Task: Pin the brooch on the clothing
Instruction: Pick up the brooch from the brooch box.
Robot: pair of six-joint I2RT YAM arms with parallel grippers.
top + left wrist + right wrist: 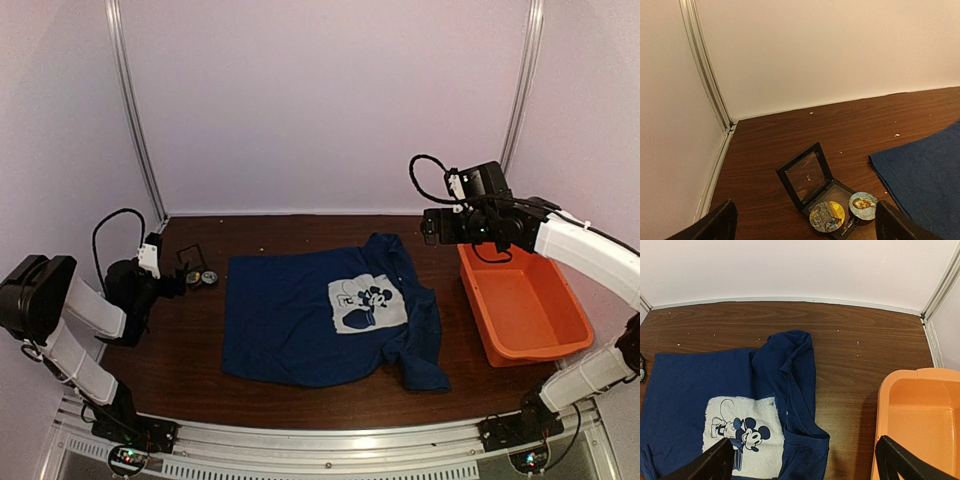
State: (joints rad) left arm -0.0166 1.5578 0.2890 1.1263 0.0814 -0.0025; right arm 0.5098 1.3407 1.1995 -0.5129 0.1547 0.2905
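**Q:** Grippers?
**A:** Left gripper (805,222) jaws wide, empty, low over the table (300,235). Right gripper (802,462) wide, empty, high by the orange tub (476,300).

**Q:** Brooch?
**A:** Brooch (863,205) round, no long axis, face up on the black box (802,175) edge, just ahead of the left fingers. Only the left wrist view shows its portrait clearly.

**Q:** T-shirt?
**A:** T-shirt (290,320) flat, long axis left-right, hem toward the brooch.

The shirt (325,315) lies flat on the table (300,235) midway before me, with the tub (525,305) just beside it on my right. On my left stands the open box (812,187) with one badge (827,216) in it (lid up behind). The brooch (863,205) sits at its right edge, between box and shirt.
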